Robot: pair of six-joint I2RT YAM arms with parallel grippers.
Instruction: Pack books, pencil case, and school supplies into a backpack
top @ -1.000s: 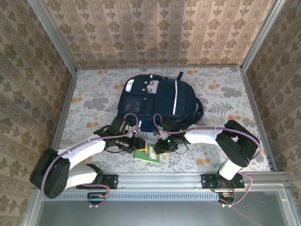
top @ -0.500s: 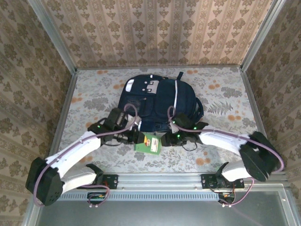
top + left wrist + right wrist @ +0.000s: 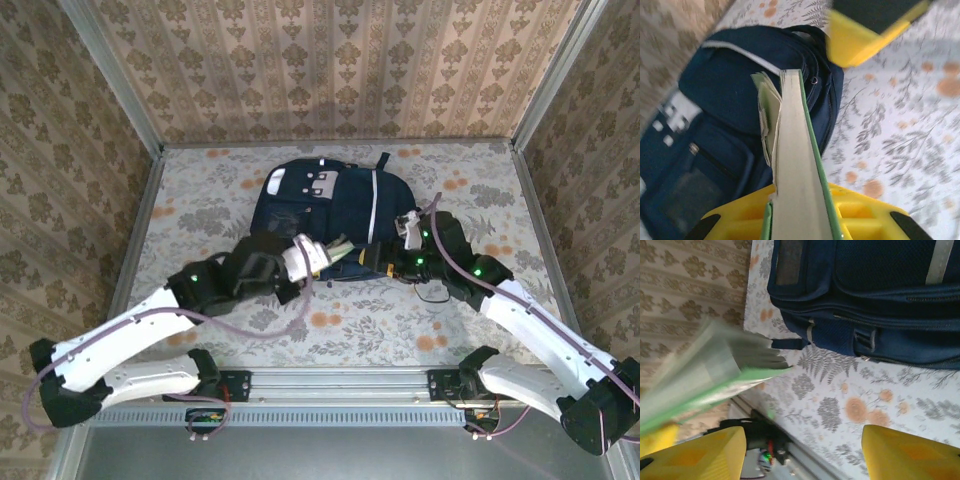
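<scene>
A small green-and-white book [image 3: 795,150] stands on edge at the near rim of the navy backpack [image 3: 340,215], its spine end clamped between the yellow fingers [image 3: 740,220] of the left gripper [image 3: 801,220]. The right gripper [image 3: 802,452] hangs just beside it, fingers spread apart and gripping nothing (the book blurs past its left finger), over the flowered table [image 3: 480,200].

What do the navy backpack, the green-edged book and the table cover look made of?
Large dark navy backpack: woven synthetic-looking fabric, matte; mesh panels, seams and zips show. Thin green-edged book: paper pages, pale matte edge; smoother green cover, likely coated card. Floral table cover: printed cloth or vinyl, can't tell which.
</scene>
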